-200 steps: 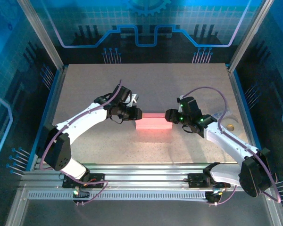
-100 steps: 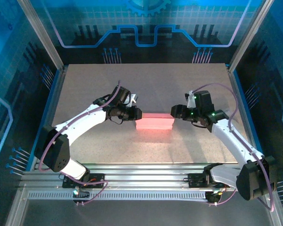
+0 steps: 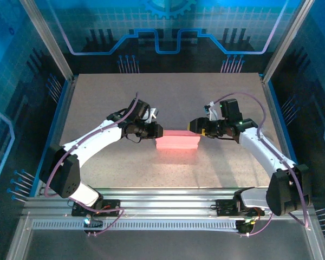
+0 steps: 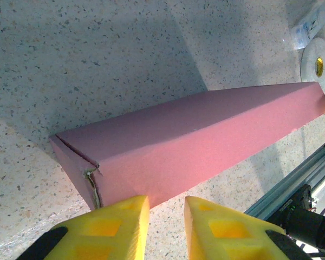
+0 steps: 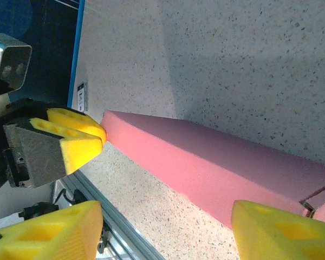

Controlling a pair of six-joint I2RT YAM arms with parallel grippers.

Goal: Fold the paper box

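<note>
The paper box (image 3: 177, 141) lies closed on the table as a long pink block, also seen in the left wrist view (image 4: 200, 143) and the right wrist view (image 5: 216, 162). My left gripper (image 3: 158, 131) sits at its left end. The yellow fingers (image 4: 119, 225) stand a narrow gap apart with bare table between them, and one fingertip touches the box's end corner. My right gripper (image 3: 194, 126) hovers at the box's right end, open wide (image 5: 165, 230), with the box end beside one finger (image 5: 276, 230) and nothing held.
A white tape roll (image 3: 265, 144) lies at the table's right edge and appears in the left wrist view (image 4: 316, 62). The left gripper (image 5: 76, 135) shows at the far end of the box in the right wrist view. An aluminium rail (image 3: 168, 203) runs along the near edge.
My right gripper has swung back and left to the box's right end, and its jaws have opened wider. The left arm and the box have not moved.
</note>
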